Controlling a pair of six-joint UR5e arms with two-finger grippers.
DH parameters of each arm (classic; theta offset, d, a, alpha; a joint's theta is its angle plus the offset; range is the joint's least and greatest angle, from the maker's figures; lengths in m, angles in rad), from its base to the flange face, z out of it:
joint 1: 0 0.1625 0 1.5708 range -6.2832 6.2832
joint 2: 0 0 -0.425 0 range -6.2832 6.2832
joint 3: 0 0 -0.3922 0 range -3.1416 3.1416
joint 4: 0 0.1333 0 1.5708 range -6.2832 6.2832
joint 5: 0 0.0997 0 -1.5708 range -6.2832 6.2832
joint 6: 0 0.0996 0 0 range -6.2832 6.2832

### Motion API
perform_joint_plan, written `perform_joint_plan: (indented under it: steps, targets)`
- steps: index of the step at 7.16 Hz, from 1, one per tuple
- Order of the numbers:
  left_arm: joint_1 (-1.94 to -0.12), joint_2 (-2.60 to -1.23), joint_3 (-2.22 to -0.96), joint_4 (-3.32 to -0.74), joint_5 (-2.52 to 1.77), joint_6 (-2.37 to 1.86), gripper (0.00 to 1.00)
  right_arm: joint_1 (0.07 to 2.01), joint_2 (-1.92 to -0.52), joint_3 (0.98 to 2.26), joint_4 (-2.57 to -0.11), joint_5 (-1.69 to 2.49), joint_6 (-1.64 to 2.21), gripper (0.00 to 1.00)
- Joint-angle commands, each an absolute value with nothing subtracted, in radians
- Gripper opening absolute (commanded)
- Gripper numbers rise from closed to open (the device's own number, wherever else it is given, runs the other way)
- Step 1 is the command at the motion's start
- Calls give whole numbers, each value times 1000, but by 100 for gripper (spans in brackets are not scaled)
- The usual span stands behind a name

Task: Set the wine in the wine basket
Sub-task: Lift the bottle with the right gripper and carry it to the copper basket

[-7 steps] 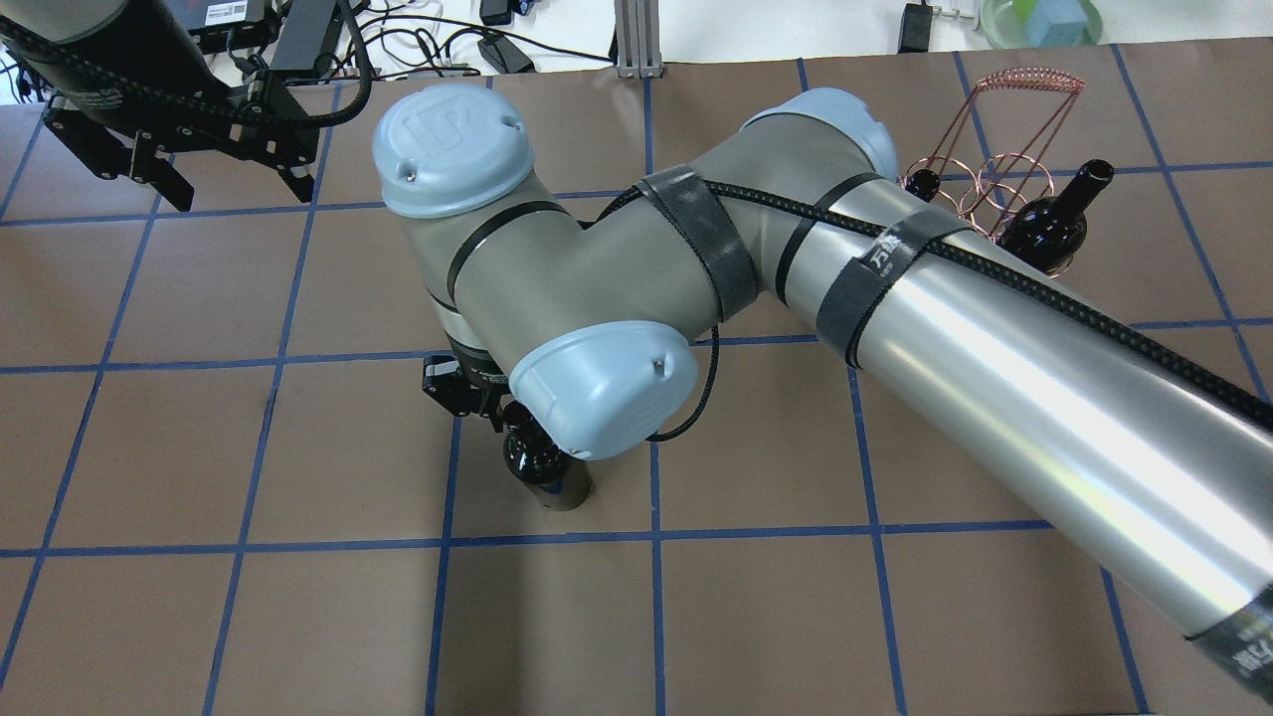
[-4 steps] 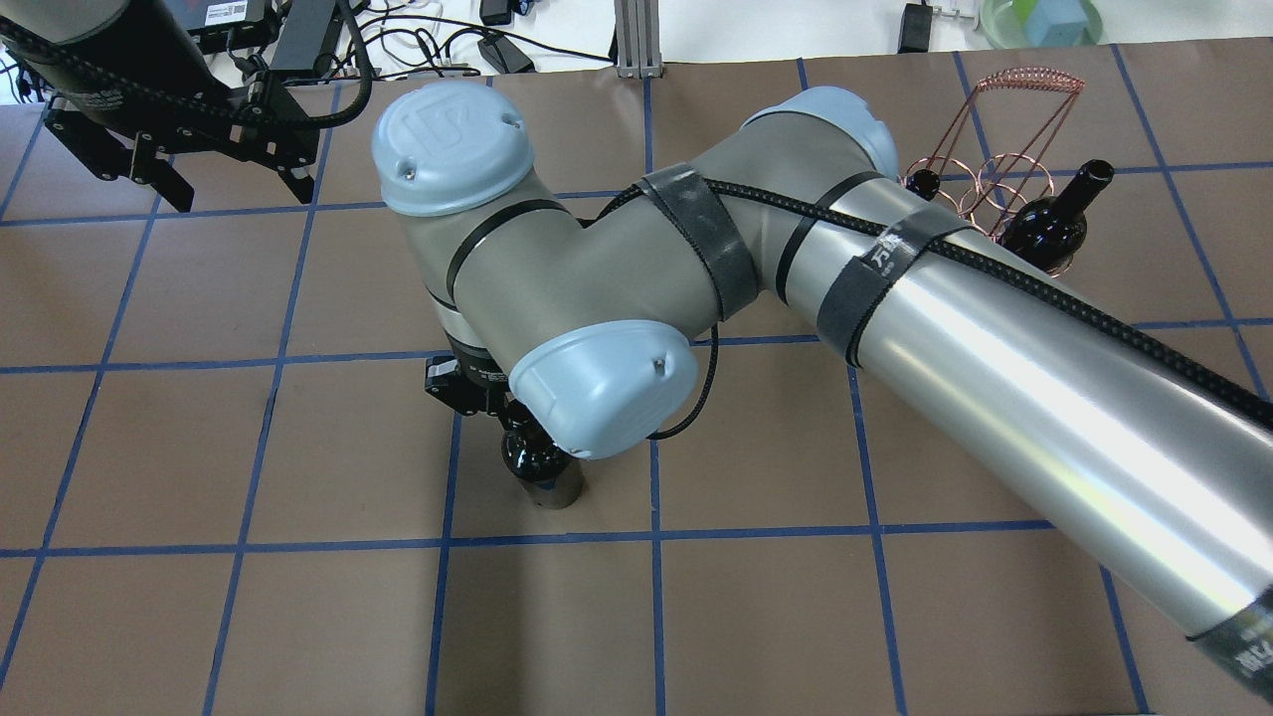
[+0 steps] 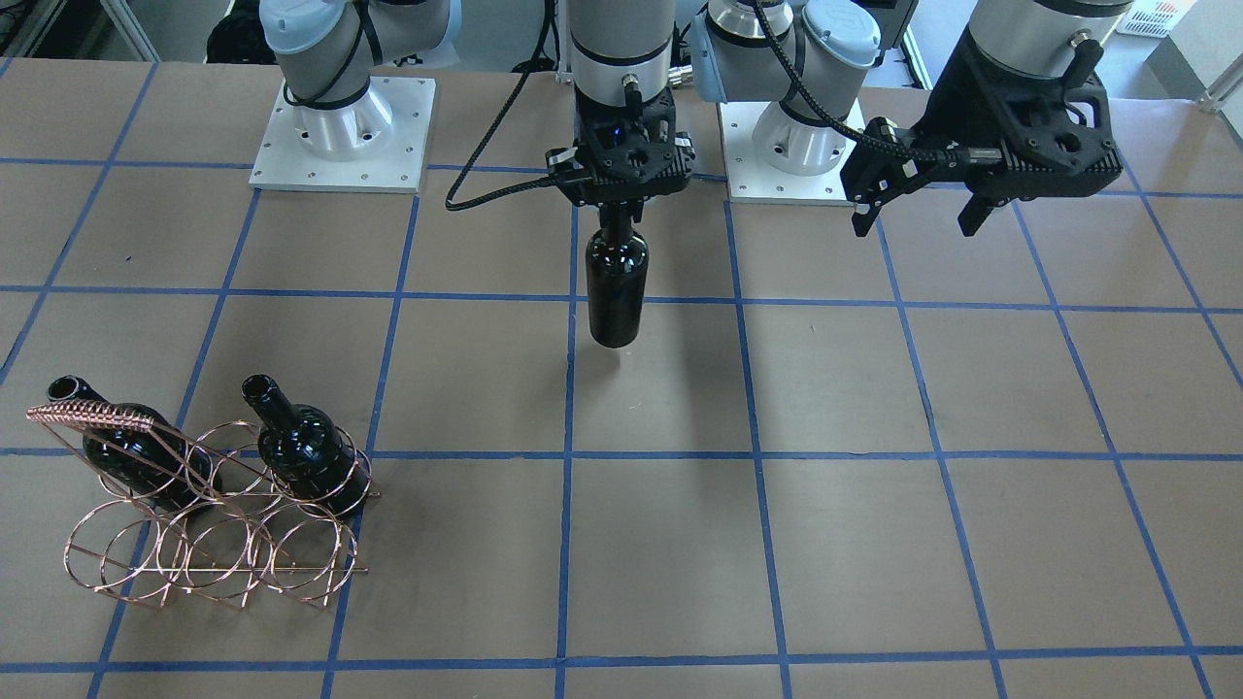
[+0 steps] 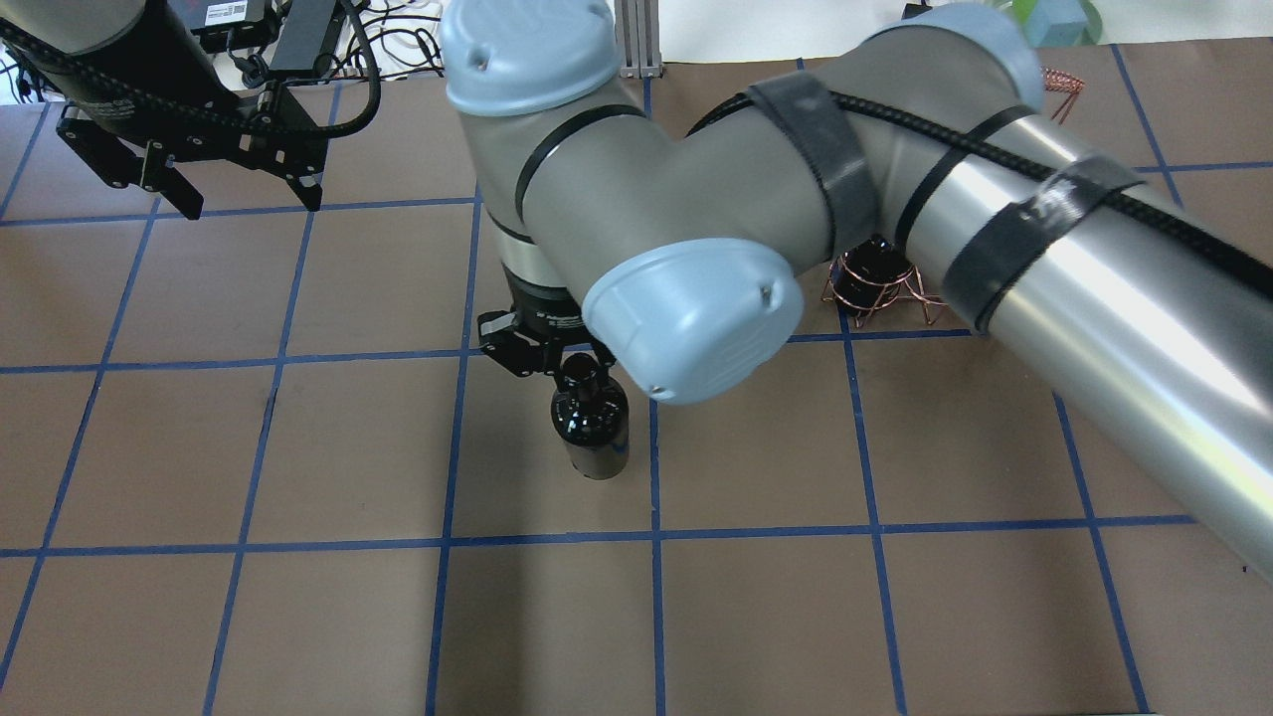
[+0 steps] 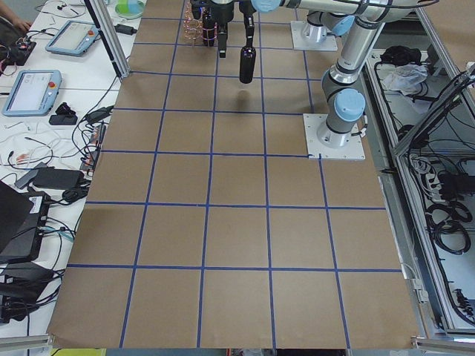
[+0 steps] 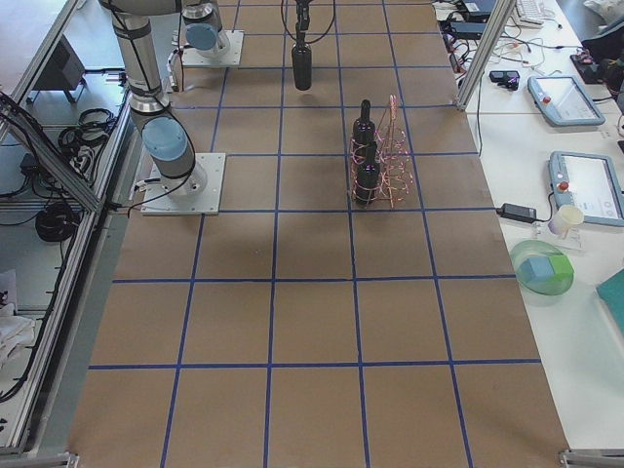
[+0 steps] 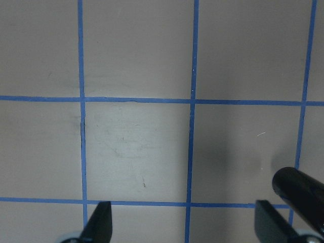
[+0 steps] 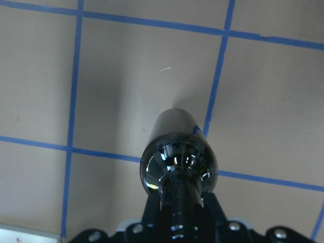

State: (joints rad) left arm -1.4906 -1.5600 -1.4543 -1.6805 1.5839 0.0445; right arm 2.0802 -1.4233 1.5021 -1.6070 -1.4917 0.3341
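Observation:
My right gripper (image 3: 619, 206) is shut on the neck of the wine (image 3: 617, 286), a glossy black bottle that hangs upright, clear of the table, near its middle. The wine also shows in the overhead view (image 4: 593, 430) and in the right wrist view (image 8: 177, 154). The wine basket (image 3: 204, 529), a copper wire rack, stands far off on the robot's right side. It holds two look-alike black bottles (image 3: 136, 456) (image 3: 309, 454) lying tilted in its rings. In the overhead view my right arm hides most of the basket (image 4: 880, 296). My left gripper (image 3: 916, 216) is open and empty, raised at the left.
The table (image 3: 874, 544) is brown with a blue tape grid. Both arm bases (image 3: 335, 136) (image 3: 791, 146) stand at the robot's edge. Cables and devices (image 4: 418, 40) lie past the far edge. A green bowl (image 6: 543, 270) sits on the side bench.
My right arm has risen and shifted to the right with the wine in its grip; the bottle has left the table. The left gripper has barely moved.

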Motion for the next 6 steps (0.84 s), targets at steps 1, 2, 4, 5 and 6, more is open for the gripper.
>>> perform_joint_plan:
  steps: [1, 2, 4, 5, 6]
  targets:
    - [-1493, -1562, -1460, -1681, 1583, 44, 100, 1912, -1529, 1502, -1479, -1532, 125, 0]
    - [-1493, -1560, -1463, -1681, 1583, 44, 100, 1810, -1538, 1500, -1477, -1531, 7, 0]
    - [-1494, -1560, -1463, -1678, 1583, 44, 100, 1679, -1543, 1502, -1448, -1648, -116, 0]
    - [-1494, -1557, -1463, -1680, 1586, 44, 100, 1643, -1545, 1500, -1448, -1657, -145, 0]
    - [-1494, -1554, -1465, -1681, 1586, 44, 100, 1626, -1549, 1497, -1445, -1651, -161, 0]
